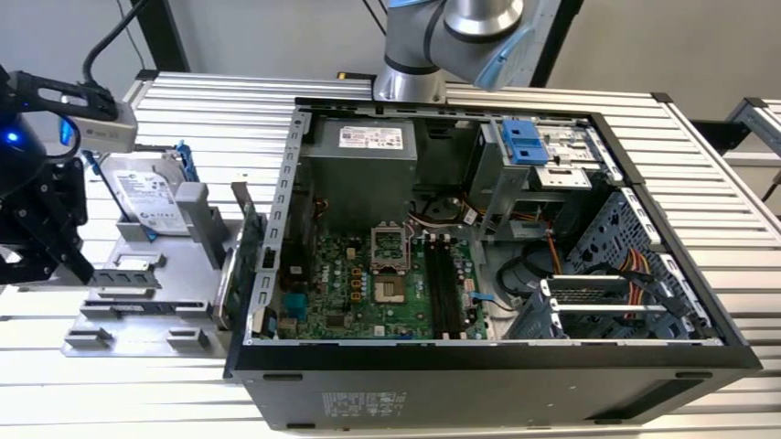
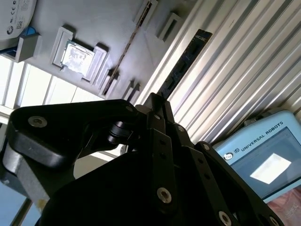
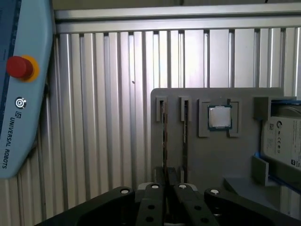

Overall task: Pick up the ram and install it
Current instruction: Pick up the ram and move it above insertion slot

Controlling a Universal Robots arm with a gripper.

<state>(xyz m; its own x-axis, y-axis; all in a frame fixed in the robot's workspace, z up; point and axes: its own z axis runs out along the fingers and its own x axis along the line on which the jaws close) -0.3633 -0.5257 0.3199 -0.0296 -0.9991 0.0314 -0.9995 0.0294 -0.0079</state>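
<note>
Computer case (image 1: 488, 389), hard drive (image 1: 146, 190), processor (image 3: 219, 117)

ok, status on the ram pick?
Gripper shut on ram, above gray parts tray. Open case off to the exterior view's right. Hard drive on tray, between gripper and case.

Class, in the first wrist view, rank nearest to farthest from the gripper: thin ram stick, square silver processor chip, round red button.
1. Ram stick: grey holder's slot, by the gripper.
2. Processor chip: holder's recess.
3. Red button: on the blue pendant.
</note>
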